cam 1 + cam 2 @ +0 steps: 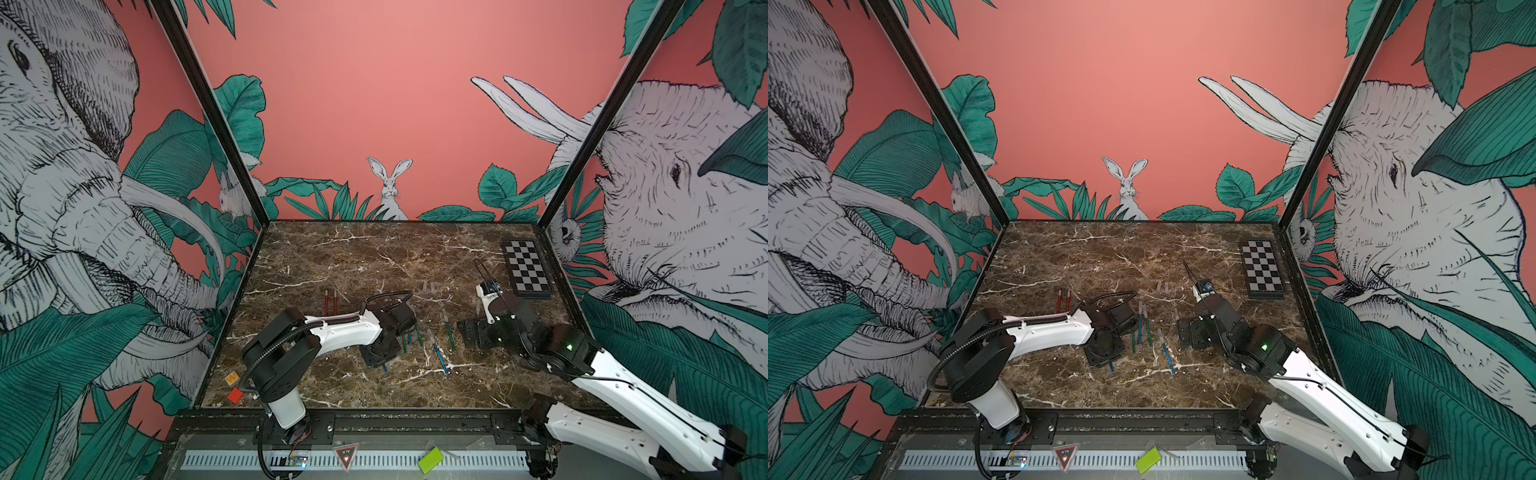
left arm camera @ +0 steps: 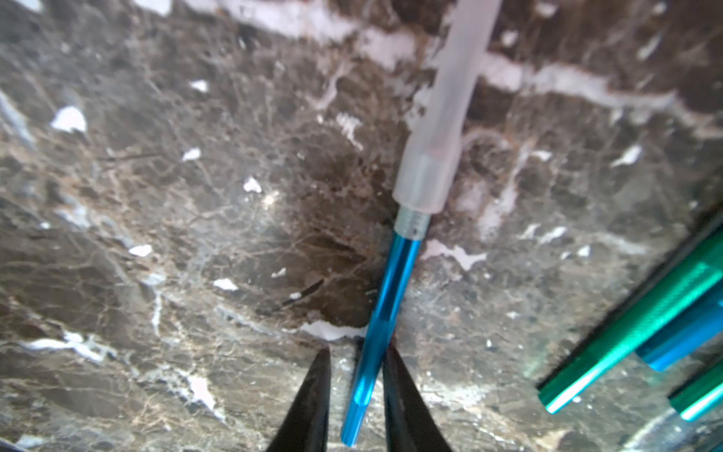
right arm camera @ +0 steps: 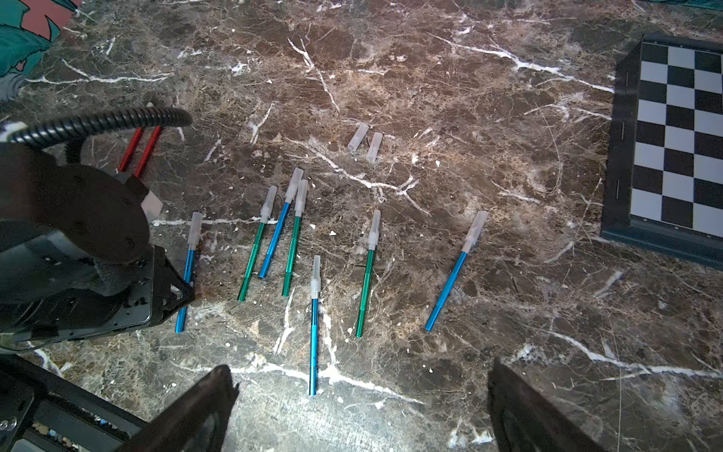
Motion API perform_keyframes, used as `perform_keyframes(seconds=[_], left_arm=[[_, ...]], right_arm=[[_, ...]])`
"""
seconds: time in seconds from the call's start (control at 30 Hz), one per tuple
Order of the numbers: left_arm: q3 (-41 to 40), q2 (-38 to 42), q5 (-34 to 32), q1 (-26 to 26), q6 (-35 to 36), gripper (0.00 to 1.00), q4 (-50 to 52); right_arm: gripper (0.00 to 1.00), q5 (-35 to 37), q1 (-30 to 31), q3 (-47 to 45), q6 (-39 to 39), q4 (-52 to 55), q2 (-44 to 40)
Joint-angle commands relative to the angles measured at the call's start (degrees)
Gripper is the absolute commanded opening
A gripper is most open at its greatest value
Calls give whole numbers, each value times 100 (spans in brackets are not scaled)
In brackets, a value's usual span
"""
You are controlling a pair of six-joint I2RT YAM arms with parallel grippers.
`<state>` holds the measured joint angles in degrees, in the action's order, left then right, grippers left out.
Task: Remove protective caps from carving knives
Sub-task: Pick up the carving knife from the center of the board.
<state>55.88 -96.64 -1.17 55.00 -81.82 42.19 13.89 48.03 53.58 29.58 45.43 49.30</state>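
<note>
Near the left end of a loose row of carving knives on the brown marble bench, the left gripper is down at the surface. Its two black fingertips stand either side of the handle of a blue knife, close to the butt end. One fingertip touches the handle. A sliver of bench shows between the other fingertip and the handle, so the jaws are narrowly parted around the handle, not clamped on it. The blue knife lies flat with its frosted protective cap on the far end, and a knurled metal collar shows just below the cap's mouth. A green knife lies just beside it.

The right wrist view shows seven knives lying roughly parallel, blue and green, each with a cap on. The one between the left gripper's fingertips is at the left end, and another blue one is at the right end. Two loose caps lie side by side on the bench beyond the row, apart from every knife. Two red knives lie together farther left, partly behind the left arm's cable, so their tips are hidden there.

The right gripper hangs above the near side of the row with its jaws spread wide and empty. A black-and-white checkerboard lies at the far right edge of the bench.
</note>
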Motion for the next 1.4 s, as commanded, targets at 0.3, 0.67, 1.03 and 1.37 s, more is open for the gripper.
perform_keyframes(seconds=[0.3, 0.67, 1.03, 1.37], left_arm=[[-286, 76, -380, 29, 311, 5, 252], [-275, 1922, -856, 36, 2455, 0, 842], [-1620, 4339, -166, 37, 4525, 0, -41], [-2243, 4536, 411, 37, 4351, 0, -1048]], right_arm=[[98, -307, 84, 192, 246, 3, -61], [98, -924, 84, -40, 513, -498, 300], [99, -2127, 84, -74, 1124, -2241, 1143], [86, -2964, 259, -328, 2241, -5077, 2688]])
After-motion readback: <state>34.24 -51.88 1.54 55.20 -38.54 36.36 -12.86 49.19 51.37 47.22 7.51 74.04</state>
